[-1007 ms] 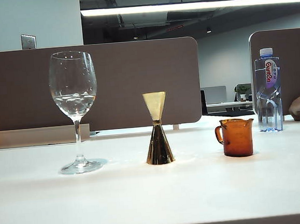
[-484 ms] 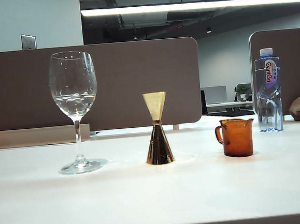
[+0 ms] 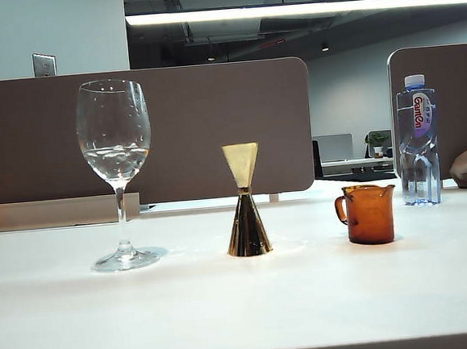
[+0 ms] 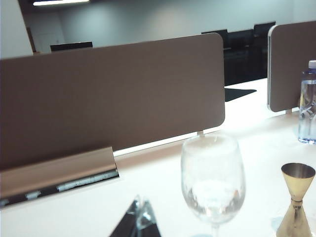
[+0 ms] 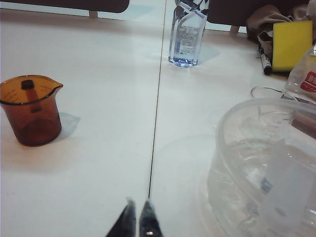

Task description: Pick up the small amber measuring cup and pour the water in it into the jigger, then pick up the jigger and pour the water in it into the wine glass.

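- The right gripper [image 5: 137, 218] shows only its two dark fingertips at the edge of the right wrist view, pressed nearly together with nothing between them, above bare white table [image 5: 98, 163].
- The small amber measuring cup [image 5: 30, 109] stands upright well apart from those tips, off to one side; it is translucent brown, with a pouring lip and moulded marks inside.
- Close beside the right gripper sits a clear plastic tub [image 5: 261, 163], cut off by the frame, its contents blurred.
- The left gripper [image 4: 139, 223] is a dark, blurred tip low in the left wrist view; whether its jaws are apart or together I cannot tell.
- Just beyond it stands the wine glass [image 4: 213, 183], clear and round-bowled, its stem cut off.
- In the exterior view neither arm appears. The wine glass [image 3: 117, 171] holds water [image 3: 116, 158] low in the bowl.
- The jigger [image 3: 245, 200], shiny gold and hourglass-shaped, stands between glass and amber cup [image 3: 368, 213].
- Farthest back, a clear bottle [image 3: 418, 140] with a white cap stands before a brown partition [image 3: 214, 127].
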### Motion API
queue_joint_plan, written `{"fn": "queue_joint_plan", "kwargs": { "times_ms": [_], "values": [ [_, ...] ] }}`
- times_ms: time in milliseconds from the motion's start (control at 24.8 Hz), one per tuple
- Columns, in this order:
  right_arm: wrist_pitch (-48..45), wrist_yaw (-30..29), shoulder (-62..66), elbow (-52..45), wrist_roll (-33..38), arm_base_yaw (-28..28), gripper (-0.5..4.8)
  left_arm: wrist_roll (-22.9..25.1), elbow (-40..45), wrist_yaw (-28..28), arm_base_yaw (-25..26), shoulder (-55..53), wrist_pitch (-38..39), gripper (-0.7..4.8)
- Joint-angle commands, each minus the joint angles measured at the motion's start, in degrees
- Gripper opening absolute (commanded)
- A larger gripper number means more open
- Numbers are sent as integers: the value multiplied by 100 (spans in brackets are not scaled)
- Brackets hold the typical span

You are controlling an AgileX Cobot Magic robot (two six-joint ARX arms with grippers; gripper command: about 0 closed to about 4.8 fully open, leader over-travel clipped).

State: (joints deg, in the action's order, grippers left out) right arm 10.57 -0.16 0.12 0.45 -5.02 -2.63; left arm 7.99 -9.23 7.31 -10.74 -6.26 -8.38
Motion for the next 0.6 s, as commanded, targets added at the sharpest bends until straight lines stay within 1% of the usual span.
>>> {"fn": "queue_joint_plan", "kwargs": {
  "times_ms": [40,242,282,403,484,564,604],
  "values": [
    [-13,2,0,-42,2,2,22,-367,387,-439,96,232,-201,-2],
    [-13,2,0,-42,2,2,22,-833,831,-1172,254,579,-201,-2],
    [-13,2,0,-42,2,2,22,-870,890,-1211,291,603,-214,-2],
    [-13,2,0,-42,2,2,22,-866,883,-1209,444,595,76,-2],
    [-13,2,0,-42,2,0,22,-844,883,-1211,625,595,463,-2],
    [-13,2,0,-42,2,2,22,-844,883,-1211,837,595,1237,-2],
    [-13,2,0,-42,4,2,22,-844,883,-1211,868,595,1410,-2]
  ]
}}
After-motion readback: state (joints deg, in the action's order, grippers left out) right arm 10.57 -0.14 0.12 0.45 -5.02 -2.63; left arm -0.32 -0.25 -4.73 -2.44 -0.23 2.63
